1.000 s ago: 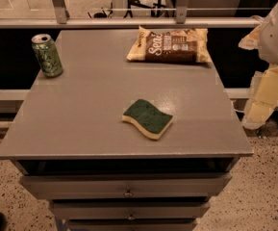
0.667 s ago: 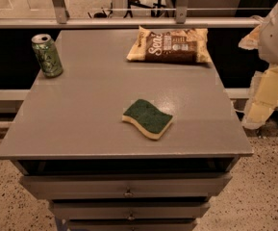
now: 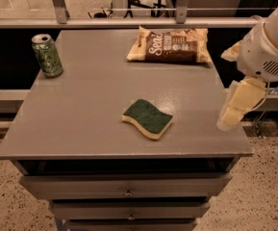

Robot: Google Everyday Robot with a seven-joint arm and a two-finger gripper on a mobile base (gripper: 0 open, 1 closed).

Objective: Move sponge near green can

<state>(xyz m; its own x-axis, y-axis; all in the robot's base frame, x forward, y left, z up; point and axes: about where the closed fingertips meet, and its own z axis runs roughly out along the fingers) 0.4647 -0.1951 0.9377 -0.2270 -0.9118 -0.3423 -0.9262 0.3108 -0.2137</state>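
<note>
Sponge (image 3: 147, 118) flat, green side up, front-centre on grey table (image 3: 81, 119). Green can (image 3: 47, 55) upright at far left corner, well apart. Gripper (image 3: 233, 110) at table's right edge, holding nothing; fully open.

Only one bit of lettering reads, on the snack bag (image 3: 170, 45).
Its brown panel carries big white letters starting "Sea"; the rest is illegible. The green can (image 3: 47, 55) shows no readable print. The gripper (image 3: 231, 115) hangs right of the table (image 3: 81, 114).
</note>
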